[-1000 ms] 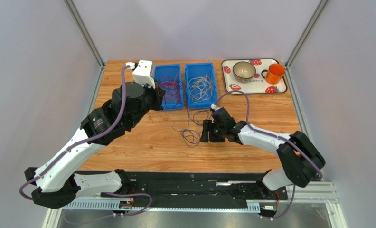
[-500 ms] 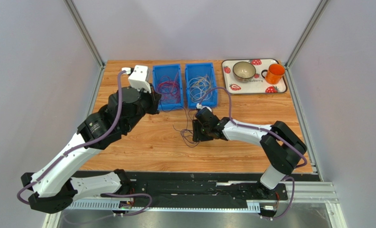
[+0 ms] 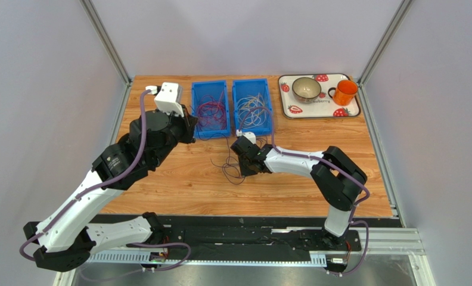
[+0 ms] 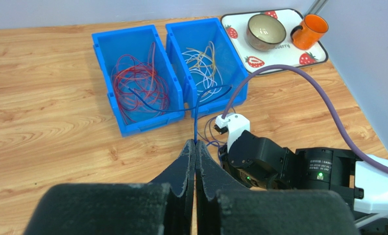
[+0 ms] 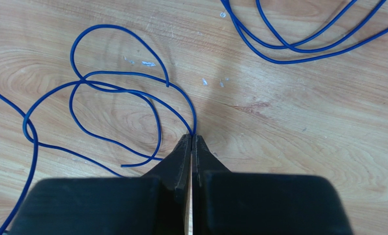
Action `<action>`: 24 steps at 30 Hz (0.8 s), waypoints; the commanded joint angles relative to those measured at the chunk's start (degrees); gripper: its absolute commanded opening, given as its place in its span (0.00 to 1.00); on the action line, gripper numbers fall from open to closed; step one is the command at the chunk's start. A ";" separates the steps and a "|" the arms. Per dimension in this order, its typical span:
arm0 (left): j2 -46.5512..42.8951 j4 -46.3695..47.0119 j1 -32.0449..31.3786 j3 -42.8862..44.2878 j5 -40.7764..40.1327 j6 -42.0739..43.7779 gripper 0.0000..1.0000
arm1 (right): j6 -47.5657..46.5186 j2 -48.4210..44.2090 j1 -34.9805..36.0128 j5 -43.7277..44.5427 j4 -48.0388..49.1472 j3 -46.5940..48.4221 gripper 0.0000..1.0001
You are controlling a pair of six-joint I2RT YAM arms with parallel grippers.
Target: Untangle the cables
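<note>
- At 12 o'clock on the wooden table (image 3: 179, 185) two open plastic bins stood side by side. The left blue bin (image 3: 213, 134) held a loose nest of thin red cables (image 4: 139, 88).
- The right blue bin (image 3: 250, 82) held looped white and yellow cables (image 4: 203, 66).
- At 2 o'clock a white strawberry-print tray (image 3: 325, 107) carried a grey ceramic bowl (image 3: 306, 88), with an orange mug (image 3: 344, 92) at the bowl's 3 o'clock.
- A thin dark blue cable (image 5: 112, 88) lay in loose loops on bare wood at the table's centre, at 6 o'clock of the bins. Raised strands of it crossed the near walls of both bins.
- The left arm reached from 7 o'clock toward the left bin. The left gripper (image 4: 195, 147) was clenched on an upright strand of dark blue cable.
- The right arm bent in from 5 o'clock to the centre, wrist tipped down. The right gripper (image 5: 191, 139) was pinched tight at the tabletop, a loop of dark blue cable running into its tips.
</note>
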 commanded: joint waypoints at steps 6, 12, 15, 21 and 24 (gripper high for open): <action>-1.41 -3.08 1.30 5.55 -3.41 4.59 0.00 | -0.86 0.52 -0.18 8.96 -5.07 -0.84 0.00; -3.95 -6.61 1.83 11.88 -10.96 9.86 0.00 | -1.92 -6.24 -5.18 10.03 -5.08 -6.73 0.00; -5.45 -7.75 1.92 13.29 -16.49 12.06 0.00 | -2.27 -10.02 -9.22 9.24 -4.99 -9.71 0.00; -8.26 -8.28 2.01 13.73 -22.56 14.87 0.00 | -3.68 -17.76 -16.26 7.83 -5.60 -14.11 0.00; -10.19 -7.23 2.01 13.12 -23.19 15.41 0.00 | -4.38 -20.30 -18.37 7.13 -6.05 -15.08 0.00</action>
